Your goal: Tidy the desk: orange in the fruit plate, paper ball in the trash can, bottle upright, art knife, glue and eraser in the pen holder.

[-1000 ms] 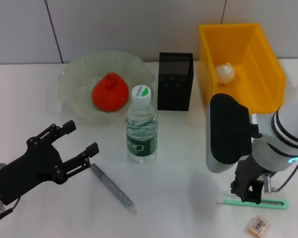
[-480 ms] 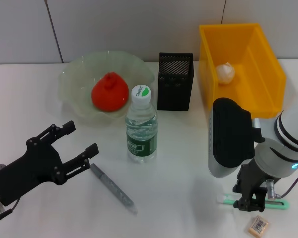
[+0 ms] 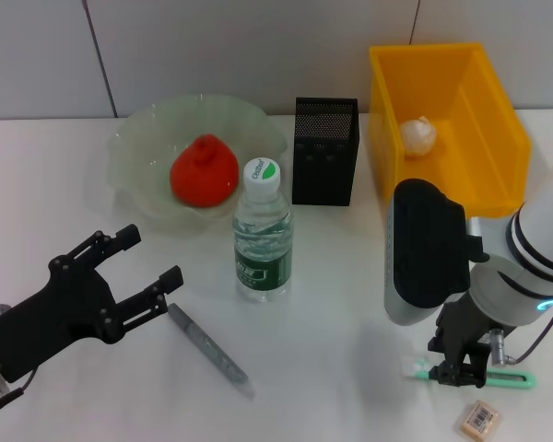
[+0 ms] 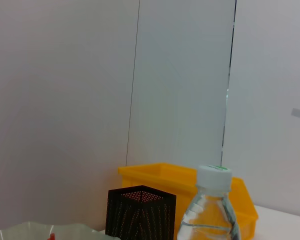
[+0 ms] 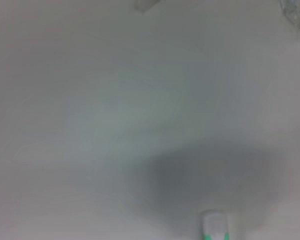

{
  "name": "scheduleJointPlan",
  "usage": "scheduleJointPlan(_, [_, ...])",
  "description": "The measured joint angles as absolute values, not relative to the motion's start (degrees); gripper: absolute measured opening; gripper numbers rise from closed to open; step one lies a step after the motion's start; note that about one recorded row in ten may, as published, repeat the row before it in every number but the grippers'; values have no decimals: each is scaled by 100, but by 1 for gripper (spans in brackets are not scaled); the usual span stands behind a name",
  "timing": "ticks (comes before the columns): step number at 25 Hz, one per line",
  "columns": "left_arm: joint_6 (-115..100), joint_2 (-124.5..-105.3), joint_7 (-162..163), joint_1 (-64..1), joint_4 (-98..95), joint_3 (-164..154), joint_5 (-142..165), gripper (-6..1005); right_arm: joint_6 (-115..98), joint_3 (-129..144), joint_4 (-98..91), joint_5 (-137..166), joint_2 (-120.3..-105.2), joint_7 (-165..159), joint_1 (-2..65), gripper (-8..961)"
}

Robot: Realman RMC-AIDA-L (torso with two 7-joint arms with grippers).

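White desk (image 3: 350,304): bottle (image 3: 263,235) upright, cap up, long axis vertical.

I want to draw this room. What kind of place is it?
Probably a desk set up for tidying practice: a plain white table against a bare wall, with a black mesh pen holder, a yellow trash can and a water bottle on it.
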State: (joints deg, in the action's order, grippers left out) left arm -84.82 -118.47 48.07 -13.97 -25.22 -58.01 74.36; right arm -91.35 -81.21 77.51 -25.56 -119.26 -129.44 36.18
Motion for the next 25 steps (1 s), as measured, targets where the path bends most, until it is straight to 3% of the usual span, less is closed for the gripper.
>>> scheduleJointPlan(11, [-8481, -11848, 4807, -1416, -2522, -5801, 7436, 826, -9007, -8122, 7529, -2587, -11927, -12935, 3671, 276])
scheduleJointPlan(25, [-8474, -11848, 4807, -1430, -2522, -5801, 7436, 826, -8930, -8105, 7451, -2565, -11927, -12955, 3679, 182])
